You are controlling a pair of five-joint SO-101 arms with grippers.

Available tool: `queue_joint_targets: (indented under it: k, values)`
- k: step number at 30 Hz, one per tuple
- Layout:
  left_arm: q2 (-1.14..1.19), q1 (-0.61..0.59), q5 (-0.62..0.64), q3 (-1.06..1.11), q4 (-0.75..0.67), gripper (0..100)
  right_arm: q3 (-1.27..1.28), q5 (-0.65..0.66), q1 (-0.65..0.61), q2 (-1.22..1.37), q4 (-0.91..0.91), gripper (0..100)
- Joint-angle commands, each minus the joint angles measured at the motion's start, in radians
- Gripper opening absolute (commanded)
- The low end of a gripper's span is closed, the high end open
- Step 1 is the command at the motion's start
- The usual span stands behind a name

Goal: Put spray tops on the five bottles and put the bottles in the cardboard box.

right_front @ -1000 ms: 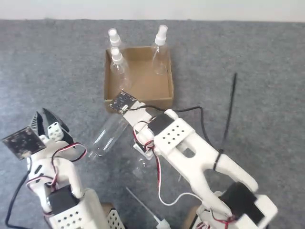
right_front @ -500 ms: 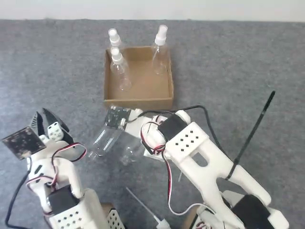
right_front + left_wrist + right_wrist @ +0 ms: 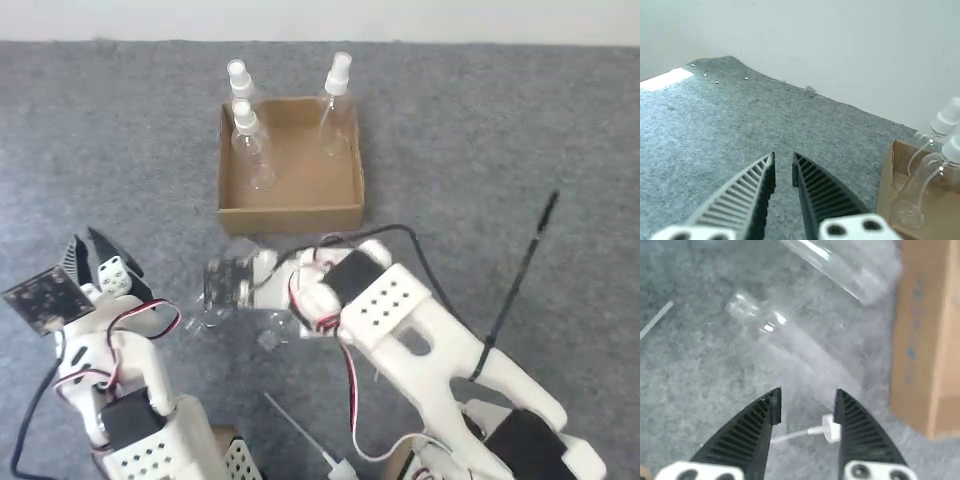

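Since the earlier frames the right arm has been swung back from the front wall of the cardboard box (image 3: 292, 214), and its wrist is now held over two uncapped bottles lying on their sides on the carpet (image 3: 520, 120) just before the box. The nearer bottle (image 3: 785, 340) is seen with its open neck at the end away from the box; the farther bottle (image 3: 840, 262) lies beside it. A loose spray top (image 3: 827, 432) is noted on the carpet beneath the right gripper (image 3: 807, 396), whose fingers are spread and hold nothing.

Inside the box a front bottle (image 3: 252, 150) and a right bottle (image 3: 335, 115) stand upright, both capped. A rear bottle (image 3: 240, 82), also capped, appears to stand at the back left corner; whether inside or behind cannot be settled.

The left gripper (image 3: 783, 160) is held well apart from the box, fingers slightly parted and empty.
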Motion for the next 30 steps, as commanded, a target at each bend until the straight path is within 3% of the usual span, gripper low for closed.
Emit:
queue_joint_targets:
  k: [1, 5, 12, 22, 30]
  values:
    - [-0.015, -0.005, 0.011, -0.016, -0.035, 5, 0.061, 0.055, -0.038, -0.045, -0.074, 29.9]
    - [-0.015, -0.046, 0.017, -0.013, -0.060, 5, 0.080, 0.060, -0.038, -0.033, -0.087, 41.1]
    - [-0.015, -0.049, 0.017, -0.012, -0.066, 5, 0.002, 0.097, -0.039, 0.168, -0.143, 39.9]
    - [-0.015, -0.049, 0.017, -0.012, -0.066, 5, -0.230, 0.112, -0.039, 0.498, -0.068, 39.7]
    - [-0.015, -0.049, 0.017, -0.012, -0.066, 5, -0.238, 0.112, -0.038, 0.519, -0.070, 17.2]
